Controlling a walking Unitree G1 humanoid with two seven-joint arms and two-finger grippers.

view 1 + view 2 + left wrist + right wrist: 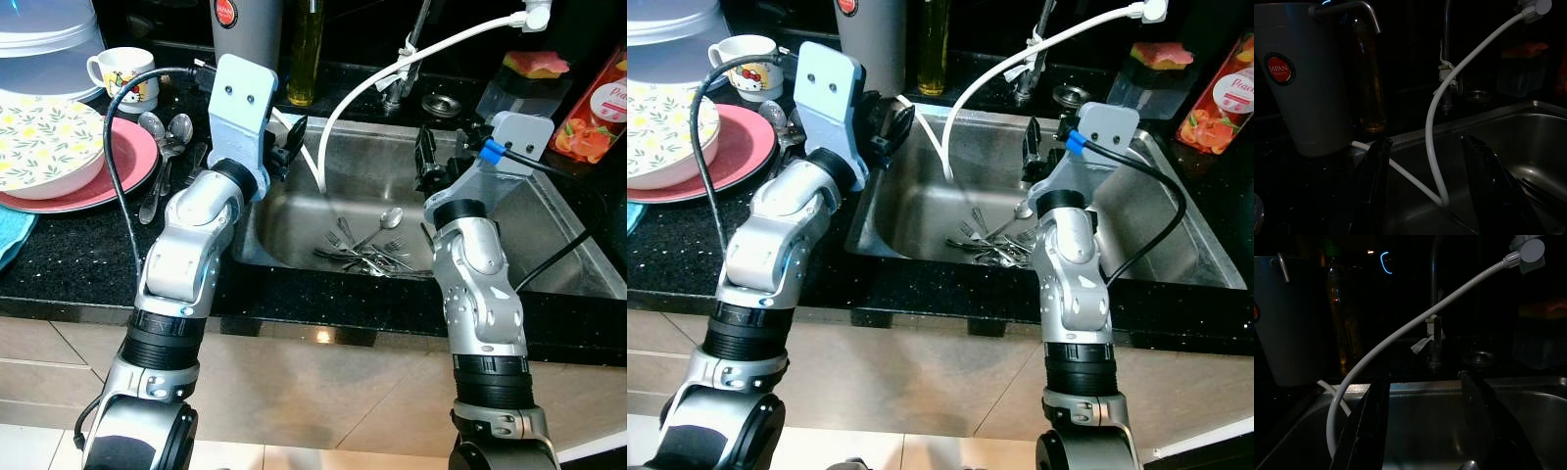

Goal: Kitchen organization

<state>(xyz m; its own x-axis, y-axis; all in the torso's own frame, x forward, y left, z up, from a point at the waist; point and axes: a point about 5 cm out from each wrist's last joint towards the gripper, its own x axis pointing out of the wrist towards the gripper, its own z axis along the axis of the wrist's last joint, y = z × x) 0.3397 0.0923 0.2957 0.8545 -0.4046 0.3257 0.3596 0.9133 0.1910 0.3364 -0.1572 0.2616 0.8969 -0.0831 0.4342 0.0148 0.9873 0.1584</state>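
Note:
Several forks and a spoon lie in a pile of cutlery (367, 250) on the bottom of the steel sink (549, 245). My left gripper (291, 142) hangs open over the sink's left rim, its fingers (1374, 181) spread with nothing between them. My right gripper (425, 157) is open above the middle of the sink, right of the pile, and its fingers (1367, 426) hold nothing. More spoons (165, 132) rest on the black counter beside a pink plate (127, 166).
A white hose (362, 83) curves from the tap (402, 73) into the sink. A grey pitcher (247, 34), an oil bottle (306, 49), a mug (125, 73), a patterned bowl (44, 142), stacked lids (44, 44), a sponge holder (524, 83) and a red packet (593, 108) line the counter.

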